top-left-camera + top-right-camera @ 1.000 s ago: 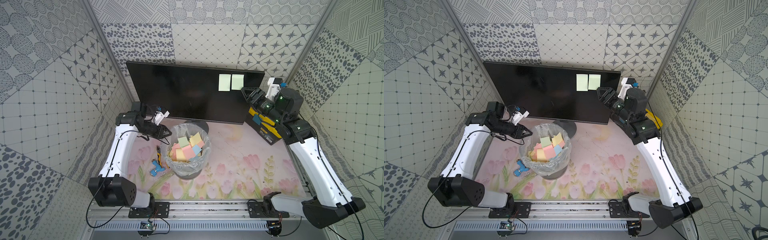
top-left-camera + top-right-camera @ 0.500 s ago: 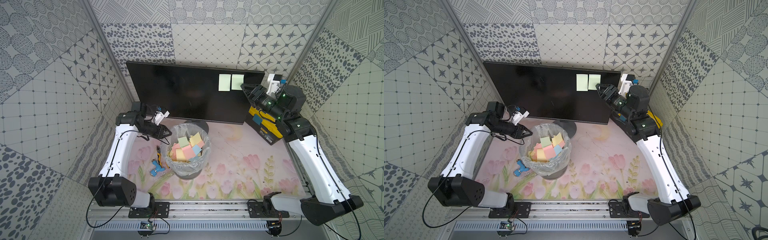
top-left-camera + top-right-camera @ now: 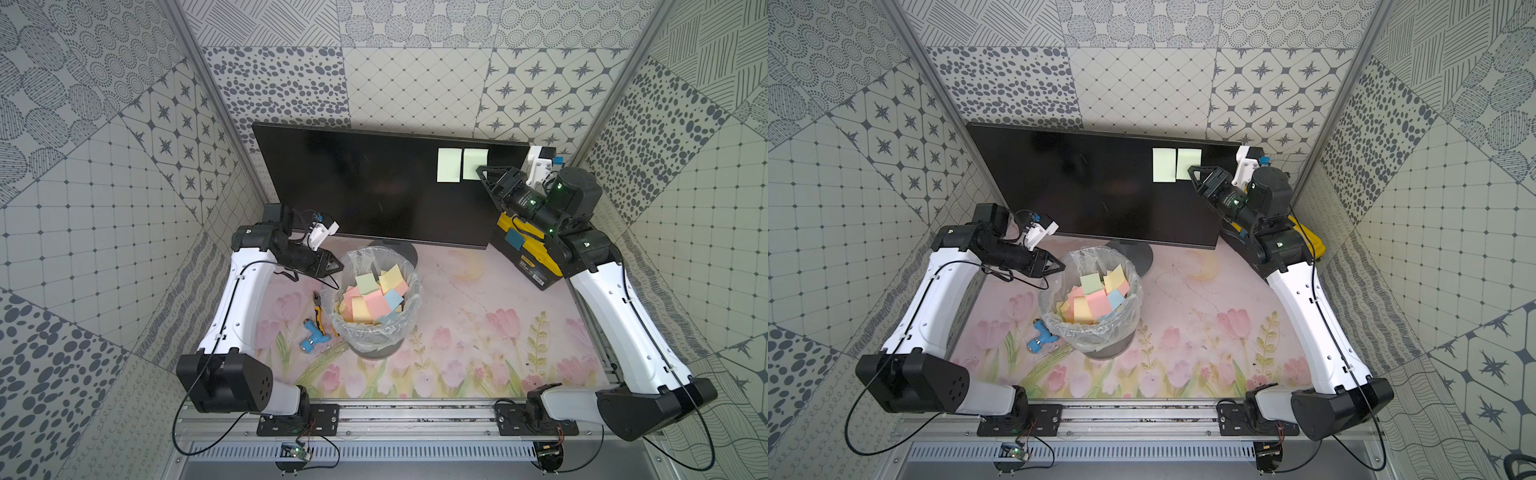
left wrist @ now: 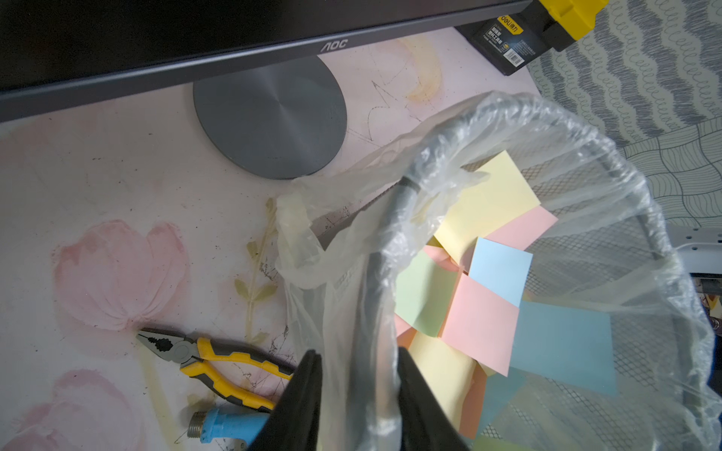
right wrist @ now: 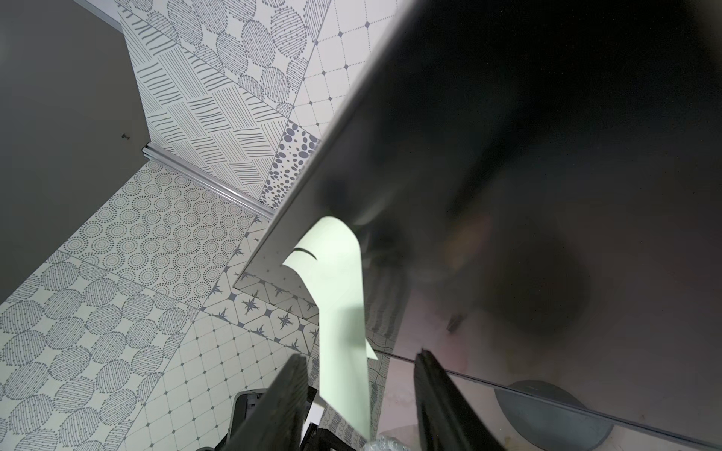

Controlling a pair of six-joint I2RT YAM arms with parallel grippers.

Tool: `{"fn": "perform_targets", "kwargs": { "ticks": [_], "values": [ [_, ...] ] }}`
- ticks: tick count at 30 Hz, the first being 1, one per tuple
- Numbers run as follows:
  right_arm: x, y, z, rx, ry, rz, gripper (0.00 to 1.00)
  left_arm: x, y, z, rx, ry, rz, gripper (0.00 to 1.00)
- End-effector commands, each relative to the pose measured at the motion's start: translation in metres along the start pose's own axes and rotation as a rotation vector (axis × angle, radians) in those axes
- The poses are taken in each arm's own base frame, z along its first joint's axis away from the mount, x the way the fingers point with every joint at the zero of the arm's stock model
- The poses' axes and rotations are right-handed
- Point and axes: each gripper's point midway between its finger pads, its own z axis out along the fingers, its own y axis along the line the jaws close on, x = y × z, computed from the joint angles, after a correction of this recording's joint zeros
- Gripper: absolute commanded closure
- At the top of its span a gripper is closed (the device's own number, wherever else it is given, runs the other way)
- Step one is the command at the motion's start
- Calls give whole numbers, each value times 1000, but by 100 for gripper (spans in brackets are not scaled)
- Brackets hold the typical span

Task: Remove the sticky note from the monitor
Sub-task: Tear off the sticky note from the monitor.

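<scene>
The black monitor (image 3: 374, 187) (image 3: 1092, 187) stands at the back. Two pale green sticky notes (image 3: 449, 165) (image 3: 475, 162) are stuck side by side near its upper right corner. My right gripper (image 3: 482, 171) (image 3: 1192, 170) is at the lower edge of the right-hand note. In the right wrist view that sticky note (image 5: 340, 289) hangs curled off the screen between the open fingers of the gripper (image 5: 361, 355), touching neither. My left gripper (image 3: 338, 266) (image 4: 358, 353) is shut on the plastic-lined rim of the mesh bin (image 4: 390, 218).
The bin (image 3: 411, 270) holds several coloured notes. Beside it lie yellow-handled pliers (image 3: 319, 305) and a blue fitting (image 3: 313, 336). A yellow-and-black box (image 3: 528, 253) sits under the right arm. The monitor's round base (image 4: 269, 117) is behind the bin.
My right gripper has risen and moved in to the right-hand note, and its fingers have narrowed around it. The left arm has stayed on the bin rim.
</scene>
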Motion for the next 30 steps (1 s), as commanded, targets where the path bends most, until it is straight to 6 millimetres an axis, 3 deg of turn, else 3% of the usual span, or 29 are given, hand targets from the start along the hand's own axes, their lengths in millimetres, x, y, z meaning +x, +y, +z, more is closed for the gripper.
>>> {"fn": "perform_targets", "kwargs": {
  "ticks": [1,23,30],
  "values": [
    [-13,23,-5,-71,-37,-40,53,2,-2,2,17,13,16,65],
    [-17,25,4,-92,-42,-36,61,3,0,3,12,23,17,66],
    [-20,29,5,-109,-49,-40,75,3,0,3,9,22,17,66]
  ]
}}
